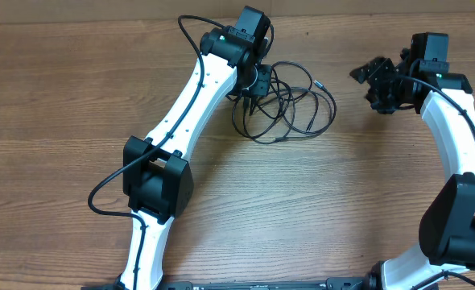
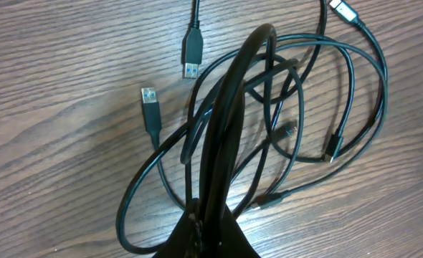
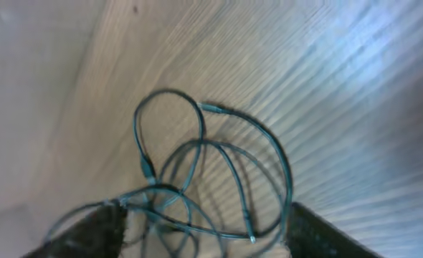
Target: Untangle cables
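Left claw [image 2: 258, 43], closed, sits amid the cables [image 1: 284, 106]. Right claw [image 1: 376, 80], open and empty, should take one outer loop.

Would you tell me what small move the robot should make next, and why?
Probably ease the right gripper, open and well clear of the tangle, across to the outer loop of the cables. The left gripper is shut on a bunch of strands, so a second hold seems needed to draw loops apart.

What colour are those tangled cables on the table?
The cables are black, with silver plug tips; the left wrist view shows them best.
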